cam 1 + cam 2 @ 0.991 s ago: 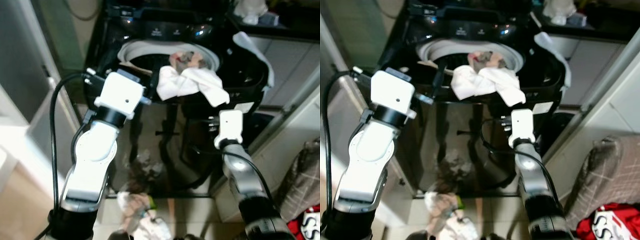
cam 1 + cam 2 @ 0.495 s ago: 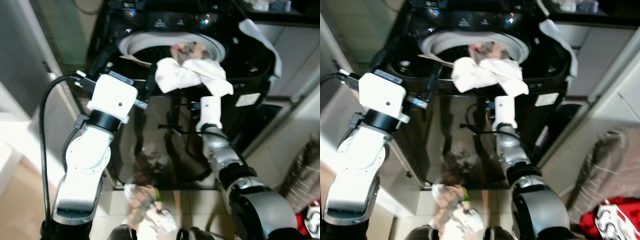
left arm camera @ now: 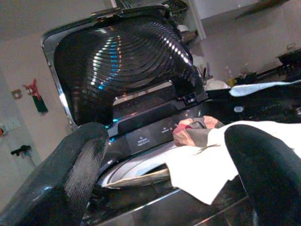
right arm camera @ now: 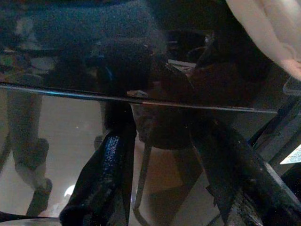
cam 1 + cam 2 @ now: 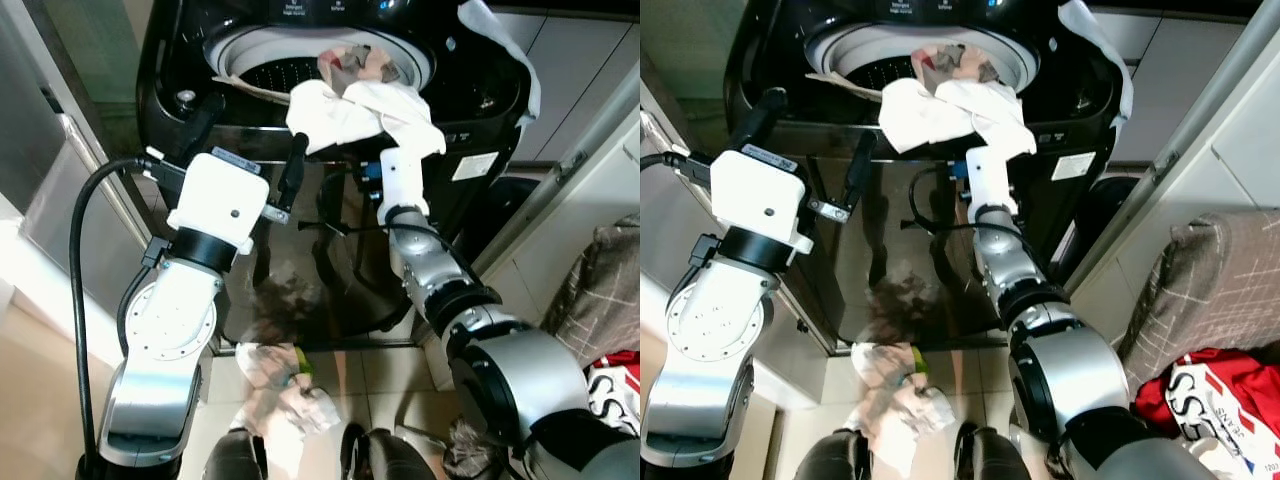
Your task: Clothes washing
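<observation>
I hold the left gripper, fingers apart, just near of the washing machine, ready to push in the white cloth draped over the drum's near rim. The right gripper, fingers also apart, waits below the cloth's hanging end against the machine's front.

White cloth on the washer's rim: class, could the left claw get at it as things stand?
Probably yes: the left claw, fingers open, hangs beside the white cloth draped over the washer rim, with nothing between them.
</observation>
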Controlling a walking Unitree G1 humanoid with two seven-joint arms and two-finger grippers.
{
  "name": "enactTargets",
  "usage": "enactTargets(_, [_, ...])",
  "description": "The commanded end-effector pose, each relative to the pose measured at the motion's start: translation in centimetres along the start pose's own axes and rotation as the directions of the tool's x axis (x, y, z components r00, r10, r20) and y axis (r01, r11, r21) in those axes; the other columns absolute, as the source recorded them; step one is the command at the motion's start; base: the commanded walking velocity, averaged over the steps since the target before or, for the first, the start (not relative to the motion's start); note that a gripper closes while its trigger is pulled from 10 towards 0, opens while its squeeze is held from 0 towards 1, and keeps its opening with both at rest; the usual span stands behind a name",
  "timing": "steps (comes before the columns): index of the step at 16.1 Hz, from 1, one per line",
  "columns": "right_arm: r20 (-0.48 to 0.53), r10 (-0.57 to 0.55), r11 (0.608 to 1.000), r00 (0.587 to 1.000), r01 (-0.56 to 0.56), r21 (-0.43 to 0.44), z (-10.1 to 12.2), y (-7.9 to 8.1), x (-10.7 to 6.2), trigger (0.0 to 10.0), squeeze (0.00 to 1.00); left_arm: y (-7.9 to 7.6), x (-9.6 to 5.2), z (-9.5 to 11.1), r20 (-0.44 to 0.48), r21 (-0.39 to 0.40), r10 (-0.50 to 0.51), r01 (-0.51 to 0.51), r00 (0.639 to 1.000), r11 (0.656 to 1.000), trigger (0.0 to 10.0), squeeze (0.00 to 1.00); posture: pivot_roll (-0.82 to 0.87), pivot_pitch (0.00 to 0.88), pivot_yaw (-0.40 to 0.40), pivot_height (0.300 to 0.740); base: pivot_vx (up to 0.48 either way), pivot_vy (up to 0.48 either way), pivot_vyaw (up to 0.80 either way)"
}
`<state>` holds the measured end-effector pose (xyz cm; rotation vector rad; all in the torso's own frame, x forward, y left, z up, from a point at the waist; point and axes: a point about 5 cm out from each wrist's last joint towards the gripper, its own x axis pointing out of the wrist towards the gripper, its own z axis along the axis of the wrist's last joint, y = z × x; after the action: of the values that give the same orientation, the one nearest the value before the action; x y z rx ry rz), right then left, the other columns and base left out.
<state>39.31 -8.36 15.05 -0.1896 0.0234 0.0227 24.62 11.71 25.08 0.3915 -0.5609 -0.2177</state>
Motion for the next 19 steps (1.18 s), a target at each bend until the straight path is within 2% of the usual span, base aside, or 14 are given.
enactTargets(1, [0.180, -0.047, 0.998, 0.983, 0.041, 0.037, 4.6, -0.9, 1.0, 10.0, 0.00, -0.2, -0.2, 0.4, 0.007, -0.001, -0.006, 0.006, 1.000, 1.000, 10.0, 0.00, 0.22, 0.160, -0.071, 0.732, 0.000, 0.000, 0.00])
enactTargets(5, [0.215, -0.074, 0.996, 0.974, 0.059, 0.073, 5.4, -1.8, 1.2, 10.0, 0.00, -0.6, -0.1, 0.4, 0.010, -0.010, -0.016, 0.016, 1.000, 1.000, 10.0, 0.00, 0.20, 0.138, -0.077, 0.732, 0.000, 0.000, 0.00])
enactTargets(6, [0.221, -0.090, 0.991, 0.971, 0.066, 0.113, 5.5, -2.2, 1.1, 10.0, 0.00, -0.6, -0.2, 0.3, 0.010, -0.008, -0.018, 0.018, 1.000, 1.000, 10.0, 0.00, 0.20, 0.131, -0.095, 0.732, 0.000, 0.000, 0.00])
enactTargets(7, [0.207, -0.108, 0.988, 0.972, 0.082, 0.133, 4.4, -2.7, 0.7, 10.0, 0.00, -0.8, -0.3, 0.3, 0.008, -0.003, -0.019, 0.019, 1.000, 1.000, 10.0, 0.00, 0.20, 0.135, -0.120, 0.732, 0.000, 0.000, 0.00])
enactTargets(9, [0.117, -0.079, 0.991, 0.990, 0.065, 0.121, 0.2, -3.1, -2.4, 10.0, 0.00, -0.6, -0.9, 0.0, -0.025, -0.013, -0.009, 0.009, 1.000, 1.000, 10.0, 0.00, 0.18, 0.153, -0.124, 0.732, 0.000, 0.000, 0.00])
enactTargets(10, [0.071, -0.051, 0.992, 0.996, 0.042, 0.118, -1.1, -3.2, -4.1, 10.0, 0.00, -0.8, -1.1, -0.3, -0.038, -0.024, -0.013, 0.012, 0.999, 1.000, 10.0, 0.00, 0.16, 0.158, -0.125, 0.732, 0.000, 0.000, 0.00])
enactTargets(13, [0.010, -0.034, 0.991, 0.999, 0.033, 0.126, -2.3, -3.7, -6.0, 10.0, 0.00, -1.2, -1.1, -0.5, -0.045, -0.046, -0.028, 0.026, 0.999, 0.999, 10.0, 0.00, 0.11, 0.161, -0.113, 0.732, 0.000, 0.000, 0.00])
enactTargets(16, [0.062, -0.039, 0.994, 0.997, 0.032, 0.108, -0.7, -3.9, -6.2, 10.0, 0.00, -1.6, -0.3, -0.5, -0.022, -0.065, -0.043, 0.042, 0.999, 0.997, 10.0, 0.00, 0.09, 0.148, -0.094, 0.732, 0.000, 0.000, 0.00])
enactTargets(19, [0.088, -0.046, 0.995, 0.995, 0.038, 0.091, -0.1, -3.1, -4.7, 10.0, 0.00, -1.5, -0.2, -0.5, -0.016, -0.057, -0.046, 0.045, 0.999, 0.997, 10.0, 0.00, 0.11, 0.143, -0.078, 0.732, 0.000, 0.000, 0.00])
